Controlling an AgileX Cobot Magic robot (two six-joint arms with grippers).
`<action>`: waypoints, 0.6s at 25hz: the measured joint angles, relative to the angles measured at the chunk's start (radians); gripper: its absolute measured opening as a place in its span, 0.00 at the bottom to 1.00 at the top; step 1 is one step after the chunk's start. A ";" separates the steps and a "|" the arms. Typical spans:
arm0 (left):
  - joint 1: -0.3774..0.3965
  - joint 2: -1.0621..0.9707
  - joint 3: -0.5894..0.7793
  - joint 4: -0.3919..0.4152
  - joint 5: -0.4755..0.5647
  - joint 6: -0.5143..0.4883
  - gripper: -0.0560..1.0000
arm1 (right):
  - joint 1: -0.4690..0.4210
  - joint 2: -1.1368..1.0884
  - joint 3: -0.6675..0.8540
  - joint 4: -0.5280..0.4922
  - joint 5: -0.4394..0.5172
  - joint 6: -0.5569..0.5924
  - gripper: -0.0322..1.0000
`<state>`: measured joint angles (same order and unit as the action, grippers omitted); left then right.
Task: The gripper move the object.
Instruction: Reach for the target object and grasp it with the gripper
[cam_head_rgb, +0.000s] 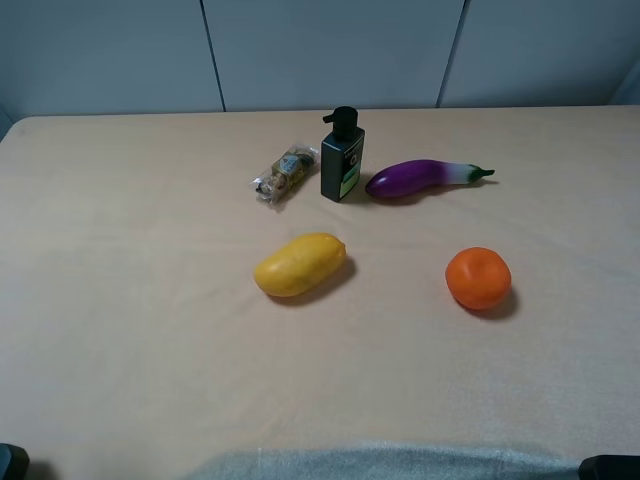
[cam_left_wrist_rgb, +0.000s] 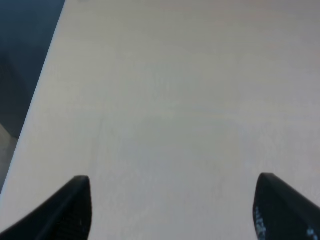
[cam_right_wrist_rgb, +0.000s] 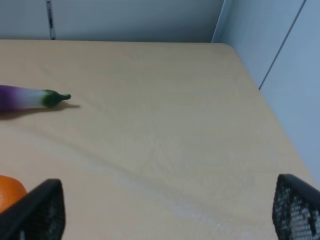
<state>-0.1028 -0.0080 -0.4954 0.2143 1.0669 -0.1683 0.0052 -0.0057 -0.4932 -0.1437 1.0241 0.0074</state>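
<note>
1. The orange (cam_head_rgb: 478, 277) rests on the table (cam_head_rgb: 120, 350), right of the middle. It is well apart from the yellow fruit (cam_head_rgb: 300, 264) and nearer the front than the eggplant (cam_head_rgb: 420, 177).
2. The right gripper (cam_right_wrist_rgb: 167, 215) has its jaws spread wide and grips nothing. The orange peeks in at the edge of its wrist view, outside the gap.
3. The left gripper (cam_left_wrist_rgb: 175, 210) is likewise wide open and empty, over bare table.
4. The task looks barely begun, with no contact yet. Reaching, closing on the orange, lifting and setting it down all remain.
</note>
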 joint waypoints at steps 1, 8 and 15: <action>0.000 0.000 0.000 0.000 0.000 0.000 0.75 | 0.000 0.000 0.000 0.000 0.000 0.000 0.64; 0.000 0.000 0.000 0.000 0.000 0.000 0.75 | 0.000 0.000 0.000 0.000 0.000 0.000 0.64; 0.000 0.000 0.000 0.001 0.000 0.000 0.75 | 0.000 0.000 0.000 0.000 0.000 0.000 0.64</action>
<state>-0.1028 -0.0080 -0.4954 0.2151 1.0669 -0.1683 0.0052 -0.0057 -0.4932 -0.1437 1.0241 0.0074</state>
